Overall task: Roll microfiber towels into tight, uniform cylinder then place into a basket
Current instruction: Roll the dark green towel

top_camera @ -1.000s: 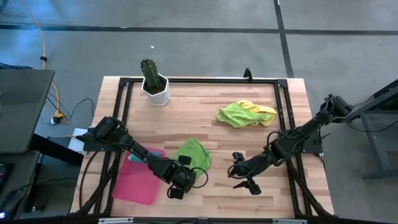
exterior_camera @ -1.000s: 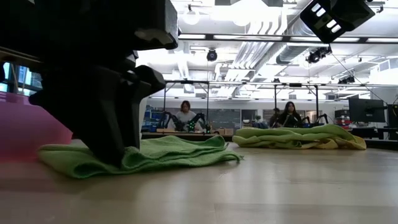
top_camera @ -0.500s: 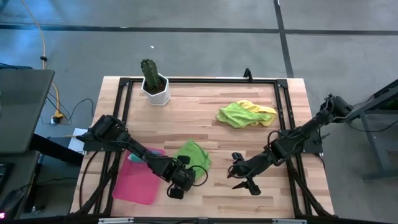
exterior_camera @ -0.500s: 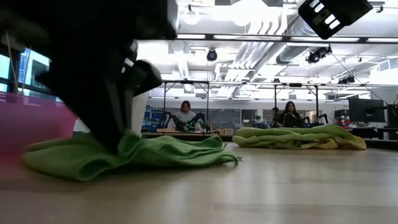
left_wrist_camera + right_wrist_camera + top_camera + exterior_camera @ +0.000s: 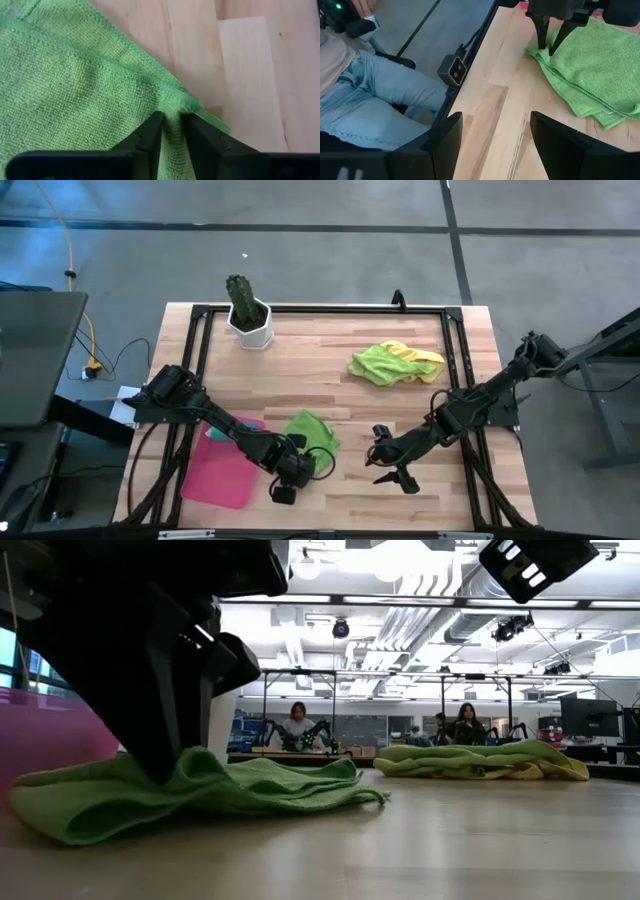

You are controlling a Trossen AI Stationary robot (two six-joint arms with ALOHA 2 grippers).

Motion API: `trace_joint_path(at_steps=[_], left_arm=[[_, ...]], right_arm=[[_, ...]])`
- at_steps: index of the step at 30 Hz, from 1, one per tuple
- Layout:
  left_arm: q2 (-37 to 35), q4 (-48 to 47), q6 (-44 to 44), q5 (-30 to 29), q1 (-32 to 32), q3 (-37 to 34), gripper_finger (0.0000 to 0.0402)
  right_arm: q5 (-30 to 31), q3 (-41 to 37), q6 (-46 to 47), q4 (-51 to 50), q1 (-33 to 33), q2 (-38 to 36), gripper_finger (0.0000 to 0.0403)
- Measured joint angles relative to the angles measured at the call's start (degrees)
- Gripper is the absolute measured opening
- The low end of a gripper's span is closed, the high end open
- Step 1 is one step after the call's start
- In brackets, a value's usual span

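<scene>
At the desk's (image 5: pixel 400 410) 6 o'clock edge, the left gripper (image 5: pixel 297 471) pinches the green towel's (image 5: pixel 312 429) near hem between narrow fingers. Fold it tightly toward 12 o'clock. The right gripper (image 5: pixel 390 465) waits partly open at 3 o'clock; the basket (image 5: pixel 218 480) lies at 9 o'clock.

We lose part of the pink tray (image 5: pixel 222 476) under the left arm in the high view, and in the low view its bulk covers part of the room behind. A seated person's (image 5: pixel 365 95) upper body is cut off by the right wrist picture's edge. We cannot count the cloths in the yellow-green heap (image 5: pixel 395 363)
</scene>
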Motion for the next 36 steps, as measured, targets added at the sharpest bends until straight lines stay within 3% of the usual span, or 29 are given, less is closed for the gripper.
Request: trace_joint_path(at_steps=[7, 16, 22, 28, 36], left_arm=[[0.00, 0.25, 1.73, -0.28, 0.00, 0.01, 0.0084], [-0.07, 0.26, 3.22, -0.38, 0.00, -0.43, 0.0007], [-0.08, -0.03, 3.23, -0.30, -0.46, 1.23, 0.0002], [-0.11, -2.48, 4.74, 1.07, -1.59, 6.66, 0.0001], [-0.11, -8.63, 4.94, 0.85, -1.84, 13.35, 0.0001]], right_arm=[[0.00, 0.00, 0.15, -0.02, 0.00, 0.00, 0.0227], [0.00, 0.00, 0.39, -0.02, 0.02, 0.00, 0.0227], [1.67, 0.00, -0.18, 0.33, 0.02, 0.00, 0.0227], [13.44, 0.00, -12.65, 0.87, -0.03, 0.94, 0.0227], [13.86, 0.00, -28.20, 10.85, -0.01, 13.31, 0.0227]])
